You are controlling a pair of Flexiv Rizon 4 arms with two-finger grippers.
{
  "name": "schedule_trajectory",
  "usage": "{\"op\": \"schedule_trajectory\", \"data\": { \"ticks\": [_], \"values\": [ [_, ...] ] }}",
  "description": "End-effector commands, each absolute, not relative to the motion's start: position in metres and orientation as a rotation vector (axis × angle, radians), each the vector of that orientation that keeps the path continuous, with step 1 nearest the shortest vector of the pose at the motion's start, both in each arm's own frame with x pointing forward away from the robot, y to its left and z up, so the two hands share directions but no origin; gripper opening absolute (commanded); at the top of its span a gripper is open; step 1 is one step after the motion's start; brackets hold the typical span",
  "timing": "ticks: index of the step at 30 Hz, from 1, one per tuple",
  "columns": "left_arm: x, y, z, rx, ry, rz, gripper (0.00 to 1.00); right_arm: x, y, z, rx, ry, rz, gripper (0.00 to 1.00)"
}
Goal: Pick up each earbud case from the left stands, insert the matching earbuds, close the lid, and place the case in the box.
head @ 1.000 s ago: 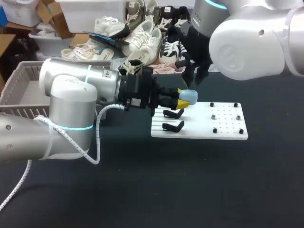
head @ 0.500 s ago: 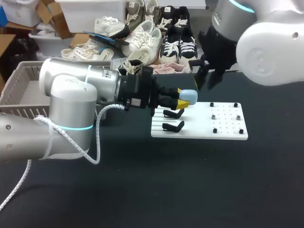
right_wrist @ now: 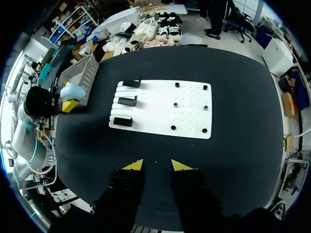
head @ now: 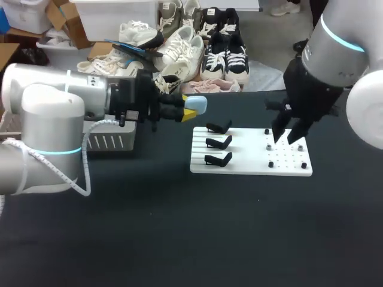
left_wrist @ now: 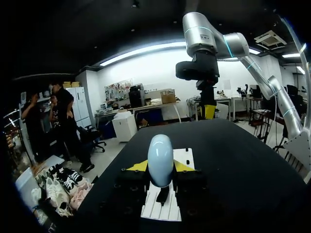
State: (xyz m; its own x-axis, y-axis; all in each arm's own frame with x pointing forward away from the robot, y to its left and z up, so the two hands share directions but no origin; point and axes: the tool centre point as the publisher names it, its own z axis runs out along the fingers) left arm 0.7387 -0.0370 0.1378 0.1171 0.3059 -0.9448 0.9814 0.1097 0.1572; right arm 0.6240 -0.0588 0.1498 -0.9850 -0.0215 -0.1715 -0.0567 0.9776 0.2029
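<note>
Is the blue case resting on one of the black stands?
No, the left end effector holds the case in the air, apart from the three empty stands.

Three views, one shared white board point(head: 251, 162)

Stands point(head: 218, 142) sit on the board's point(head: 251, 162) left; basket point(head: 114, 142) lies further left.
</note>
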Motion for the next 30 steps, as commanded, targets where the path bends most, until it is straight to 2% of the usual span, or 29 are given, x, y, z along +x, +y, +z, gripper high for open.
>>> {"op": "schedule_trajectory", "data": {
  "ticks": [1, 8, 15, 30],
  "values": [
    [0.724, 0.024, 0.154, 1.351, 1.428, -0.772, 0.0, 0.612, -0.059, 0.146, -0.02, 2.895, 0.298, 0.29],
    [0.74, 0.081, 0.149, 1.331, 1.499, -0.708, 0.0, 0.606, -0.052, 0.149, 0.02, 2.913, 0.269, 0.29],
    [0.764, 0.128, 0.114, 1.32, 1.601, -0.713, 0.0, 0.599, -0.043, 0.152, 0.072, 2.935, 0.204, 0.28],
    [0.818, 0.189, 0.081, 1.288, 1.673, -0.724, 0.0, 0.586, -0.023, 0.149, 0.204, 2.982, 0.13, 0.27]
  ]
}}
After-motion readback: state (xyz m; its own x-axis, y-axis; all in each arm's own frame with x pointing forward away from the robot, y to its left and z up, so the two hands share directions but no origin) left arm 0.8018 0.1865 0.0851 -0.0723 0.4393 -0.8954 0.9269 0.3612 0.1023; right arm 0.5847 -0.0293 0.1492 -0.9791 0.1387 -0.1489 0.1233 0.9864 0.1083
